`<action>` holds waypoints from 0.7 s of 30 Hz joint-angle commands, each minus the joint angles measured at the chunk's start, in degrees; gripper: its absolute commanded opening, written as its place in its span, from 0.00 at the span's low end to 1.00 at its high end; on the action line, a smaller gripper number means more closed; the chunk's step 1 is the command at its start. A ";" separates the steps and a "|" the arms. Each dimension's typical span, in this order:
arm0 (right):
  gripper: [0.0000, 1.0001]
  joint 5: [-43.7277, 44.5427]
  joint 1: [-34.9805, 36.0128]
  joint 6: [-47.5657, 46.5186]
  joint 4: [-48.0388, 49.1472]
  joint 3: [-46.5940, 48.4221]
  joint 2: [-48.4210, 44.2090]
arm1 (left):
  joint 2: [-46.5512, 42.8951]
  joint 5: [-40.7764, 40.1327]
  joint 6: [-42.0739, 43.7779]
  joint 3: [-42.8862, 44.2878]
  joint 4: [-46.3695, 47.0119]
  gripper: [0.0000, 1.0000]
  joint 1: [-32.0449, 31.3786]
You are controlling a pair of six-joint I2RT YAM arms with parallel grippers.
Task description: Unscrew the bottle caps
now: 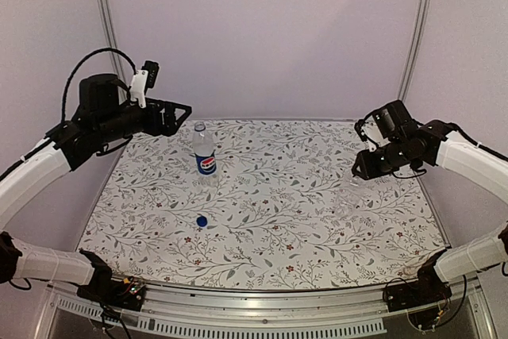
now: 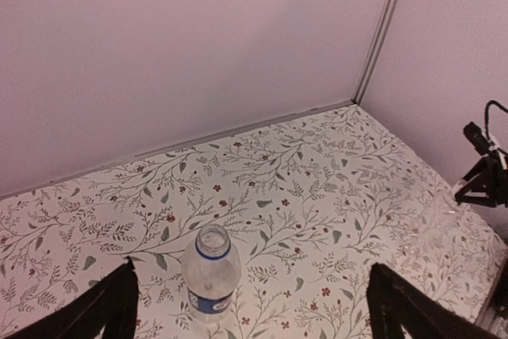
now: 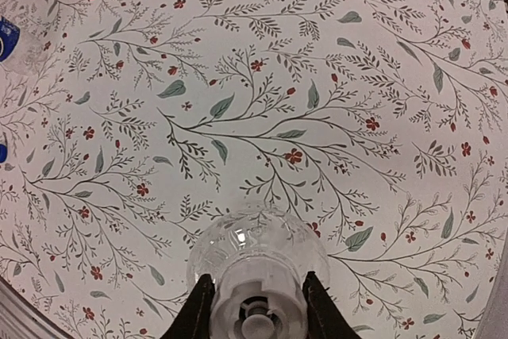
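The Pepsi-label bottle (image 1: 204, 152) stands upright at the back left of the table with its mouth open. It also shows in the left wrist view (image 2: 211, 271). The blue cap (image 1: 202, 221) lies on the table in front of it. My left gripper (image 1: 181, 114) hangs open and empty above and left of that bottle, with the fingers (image 2: 111, 307) wide apart. The plain clear bottle (image 3: 258, 248) stands at the right (image 1: 349, 192). My right gripper (image 3: 257, 279) is shut on its whitish cap (image 3: 258, 303) from above, and shows in the top view (image 1: 361, 168).
The floral tablecloth (image 1: 302, 212) covers the table. Pale walls stand behind and at both sides, with metal posts (image 1: 417, 29) in the back corners. The right arm (image 2: 484, 172) shows at the right edge of the left wrist view.
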 commanded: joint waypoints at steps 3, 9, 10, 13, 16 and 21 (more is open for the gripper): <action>0.00 -10.57 1.40 -4.29 1.71 7.08 -0.54 | 0.30 10.09 1.55 -0.56 3.38 1.00 -1.80; 0.00 -17.48 4.93 -7.14 2.66 13.34 2.21 | 1.16 13.79 5.09 -0.54 3.73 1.00 -5.74; 0.00 -18.79 5.24 -7.49 2.90 14.35 2.94 | 1.24 13.72 5.71 -0.64 3.94 1.00 -6.49; 0.00 -21.68 6.59 -8.46 3.42 17.59 5.13 | 1.94 13.70 7.37 -0.53 4.07 1.00 -8.62; 0.00 -24.48 7.71 -9.21 4.11 20.11 7.50 | 3.19 14.39 8.69 0.12 4.06 1.00 -10.57; 0.00 -30.35 8.75 -9.95 5.56 23.64 10.71 | 5.04 15.43 13.32 0.63 3.89 1.00 -14.25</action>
